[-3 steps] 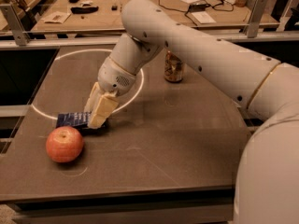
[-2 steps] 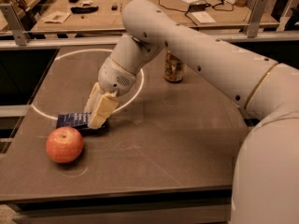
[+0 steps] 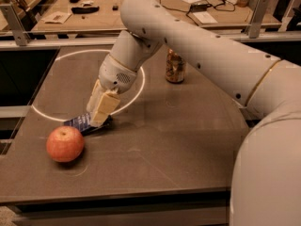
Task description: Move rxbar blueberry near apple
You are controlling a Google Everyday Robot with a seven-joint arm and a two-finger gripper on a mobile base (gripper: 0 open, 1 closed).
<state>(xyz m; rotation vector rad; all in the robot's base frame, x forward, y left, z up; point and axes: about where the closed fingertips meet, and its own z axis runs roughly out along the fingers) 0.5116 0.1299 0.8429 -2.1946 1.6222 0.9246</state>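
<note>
You are nearly done here. The rxbar blueberry [image 3: 77, 122] sits toward the front-left corner of the bench [image 3: 188, 145], just behind the apple [image 3: 65, 143] and a little to its right. Its dark blue wrapper almost reaches the top of the fruit, though you can't make out whether the two actually touch. The bar looks slightly tipped, not flat: the end nearest the apple shows clearly, and the other end is hidden under the gripper [image 3: 99, 121].

The gripper is down at that hidden end, with the arm reaching in from the right side of the bench. Its pale fingers [image 3: 106, 106] are opening at the far end of the rxbar blueberry, so the bar is no longer held.

As placement goes, the main work seems finished, since the bar is already close beside the apple. What is left for you is to see the bar settle flat and lift clear without dragging it away or nudging the apple, which could roll.

The drink can [image 3: 175, 66] stands well apart near the back edge and is not in your way.
</note>
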